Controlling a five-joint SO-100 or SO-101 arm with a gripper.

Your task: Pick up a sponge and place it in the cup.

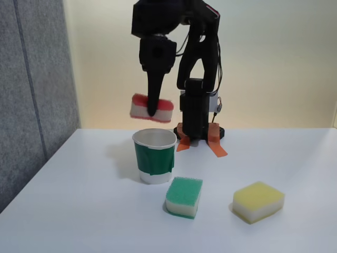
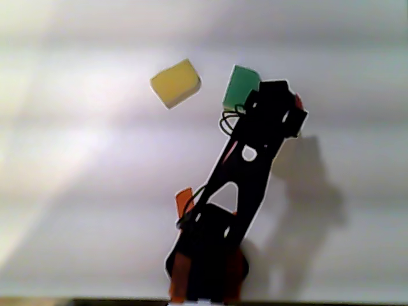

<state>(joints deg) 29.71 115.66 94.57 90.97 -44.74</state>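
Sponge held in the air over the cup, drop not yet done.

Fixed view, left to right: grey panel (image 1: 31, 89) well off; gripper (image 1: 152, 112) clamped on the sponge (image 1: 139, 107), hanging just above the cup (image 1: 154, 156) and a bit behind its rim. Transport step; next move likely a small shift forward, lower, release. The sponge looks about cup-wide, so the fit may be tight. Green sponge (image 1: 184, 196) just beside the cup, yellow sponge (image 1: 258, 201) further right; table (image 1: 295, 158) otherwise open.
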